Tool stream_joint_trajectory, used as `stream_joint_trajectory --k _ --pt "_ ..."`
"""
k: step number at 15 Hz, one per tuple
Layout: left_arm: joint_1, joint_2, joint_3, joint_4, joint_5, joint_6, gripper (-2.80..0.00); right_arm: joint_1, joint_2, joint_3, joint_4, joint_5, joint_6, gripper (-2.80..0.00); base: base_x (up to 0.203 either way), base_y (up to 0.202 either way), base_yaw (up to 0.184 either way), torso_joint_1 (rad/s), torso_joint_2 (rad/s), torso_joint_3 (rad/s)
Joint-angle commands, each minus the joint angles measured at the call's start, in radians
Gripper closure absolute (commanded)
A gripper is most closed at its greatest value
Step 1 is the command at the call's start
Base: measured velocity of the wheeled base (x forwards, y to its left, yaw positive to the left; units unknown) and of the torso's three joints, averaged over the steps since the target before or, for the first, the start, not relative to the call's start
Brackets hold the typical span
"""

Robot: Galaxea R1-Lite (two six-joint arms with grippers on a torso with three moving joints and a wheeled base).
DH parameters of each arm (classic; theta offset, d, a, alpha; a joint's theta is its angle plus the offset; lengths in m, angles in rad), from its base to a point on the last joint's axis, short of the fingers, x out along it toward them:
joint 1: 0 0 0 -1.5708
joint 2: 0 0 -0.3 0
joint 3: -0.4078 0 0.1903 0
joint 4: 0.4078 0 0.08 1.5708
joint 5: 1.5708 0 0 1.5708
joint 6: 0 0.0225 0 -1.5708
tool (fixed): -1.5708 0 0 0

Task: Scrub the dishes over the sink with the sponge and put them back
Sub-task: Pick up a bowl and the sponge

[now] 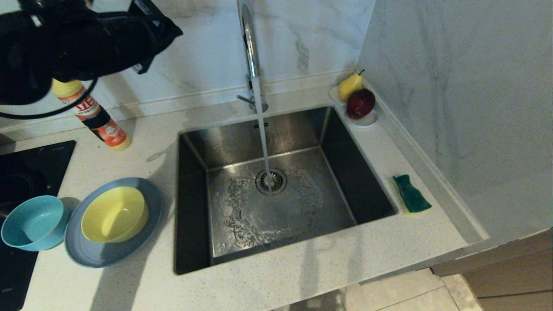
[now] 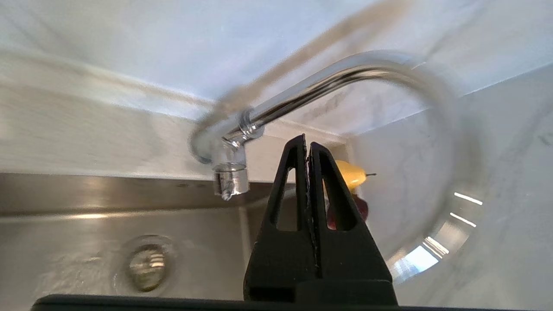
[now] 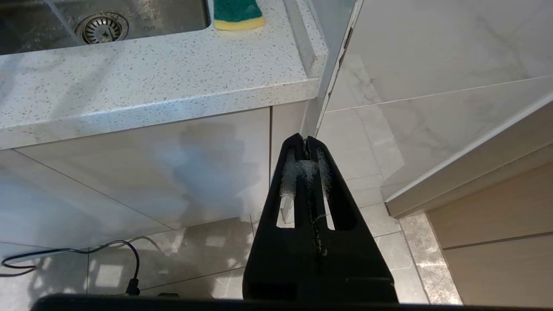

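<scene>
A yellow bowl point(image 1: 114, 214) sits in the grey-blue plate point(image 1: 86, 255) on the counter left of the sink point(image 1: 190, 194). Beside them stands a teal bowl point(image 1: 32, 222). The sponge point(image 1: 411, 193), green face up, lies on the counter right of the sink and also shows as the sponge point(image 3: 236, 11) in the right wrist view. Water runs from the faucet point(image 1: 249, 43) onto the drain point(image 1: 271, 181). My left gripper point(image 2: 306, 140) is shut and empty, raised high at the back left point(image 1: 175, 31), facing the faucet point(image 2: 302, 90). My right gripper point(image 3: 306, 140) is shut and empty, parked below the counter's front right corner.
A detergent bottle point(image 1: 99, 119) stands at the back left, under my left arm. A black cooktop point(image 1: 26, 168) lies at the far left. A white dish point(image 1: 367, 122) with a pear point(image 1: 350, 85) and an apple point(image 1: 360, 103) sits in the back right corner. A marble wall point(image 1: 453, 86) bounds the right side.
</scene>
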Motion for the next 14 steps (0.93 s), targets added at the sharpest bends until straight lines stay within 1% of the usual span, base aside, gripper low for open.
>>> stream_joint_trajectory --k 1,2,4,6,7,8,9,10,13,14 --pt "0.000 -0.239 0.058 0.087 0.067 0.088 0.00 0.000 0.000 0.000 0.000 0.000 0.000 0.00 0.000 0.000 0.000 0.000 0.00 0.000" --pt "0.000 -0.316 0.099 0.122 0.118 0.140 0.00 0.000 0.000 0.000 0.000 0.000 0.000 0.00 0.000 0.000 0.000 0.000 0.00 0.000" --pt "0.000 -0.463 0.211 0.163 0.255 0.253 0.00 0.000 0.000 0.000 0.000 0.000 0.000 0.00 0.000 0.000 0.000 0.000 0.00 0.000" --pt "0.001 -0.587 0.329 0.191 0.367 0.331 0.00 0.000 0.000 0.000 0.000 0.000 0.000 0.00 0.000 0.000 0.000 0.000 0.00 0.000" --pt "0.004 -0.636 0.381 0.236 0.434 0.355 0.00 0.000 0.000 0.000 0.000 0.000 0.000 0.00 0.000 0.000 0.000 0.000 0.00 0.000" --pt "0.012 -0.659 0.399 0.292 0.526 0.366 0.00 0.000 0.000 0.000 0.000 0.000 0.000 0.00 0.000 0.000 0.000 0.000 0.00 0.000" --pt "0.017 -0.673 0.413 0.324 0.616 0.371 0.00 0.000 0.000 0.000 0.000 0.001 0.000 0.00 0.000 0.000 0.000 0.000 0.00 0.000" --pt "0.018 -0.696 0.442 0.332 0.687 0.374 0.00 0.000 0.000 0.000 0.000 0.000 0.000 0.00 0.000 0.000 0.000 0.000 0.00 0.000" --pt "0.020 -0.805 0.537 0.349 0.734 0.393 0.00 0.000 0.000 0.000 0.000 0.000 0.000 0.00 0.000 0.000 0.000 0.000 0.00 0.000" --pt "0.021 -0.834 0.547 0.354 0.761 0.408 0.00 0.000 0.000 0.000 0.000 0.000 0.000 0.00 0.000 0.000 0.000 0.000 0.00 0.000"
